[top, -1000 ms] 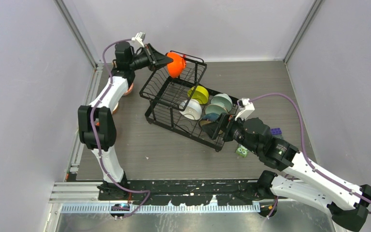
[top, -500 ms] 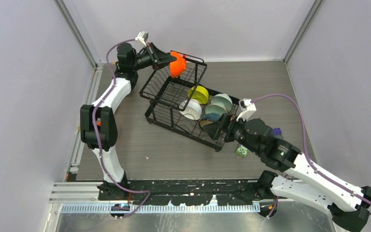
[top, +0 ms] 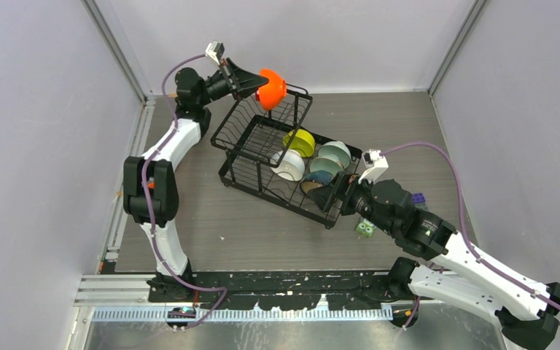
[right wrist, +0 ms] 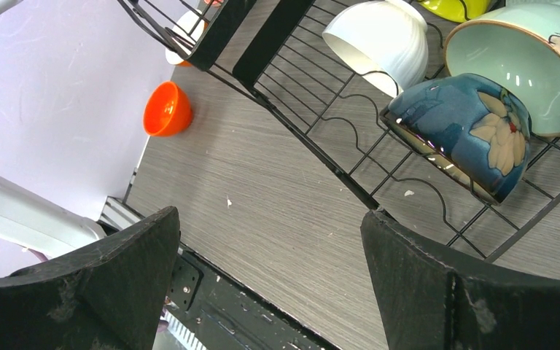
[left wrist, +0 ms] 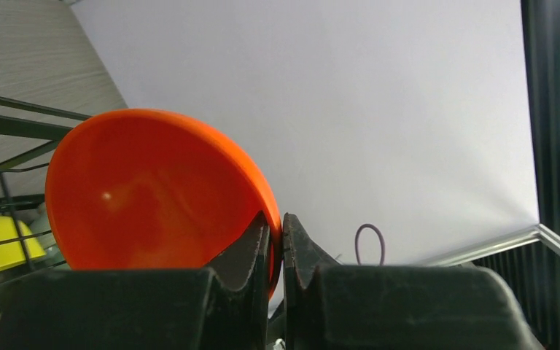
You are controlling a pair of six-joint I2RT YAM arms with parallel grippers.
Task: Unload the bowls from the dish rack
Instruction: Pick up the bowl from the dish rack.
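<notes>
My left gripper [top: 257, 82] is shut on the rim of a glossy orange bowl [top: 271, 88] and holds it in the air above the far corner of the black wire dish rack [top: 227, 173]. In the left wrist view its fingers [left wrist: 282, 226] pinch the edge of that orange bowl [left wrist: 153, 189]. A lime-yellow bowl [top: 300, 141], a white bowl [top: 289, 165], a mint bowl [top: 335, 153] and a dark blue flowered bowl [right wrist: 474, 124] lie in the rack's lower tier. My right gripper [top: 333, 195] stands open at the rack's near right edge, holding nothing [right wrist: 270, 248].
A second orange bowl [right wrist: 166, 109] sits on the table left of the rack, with a white bowl [right wrist: 186, 33] behind the wires near it. A green owl toy [top: 365, 229] and a purple block [top: 417, 197] lie beside the right arm. Walls close in on three sides.
The left gripper has raised the orange bowl up and a little right, off the upper basket's rim. The right arm has hardly moved.
</notes>
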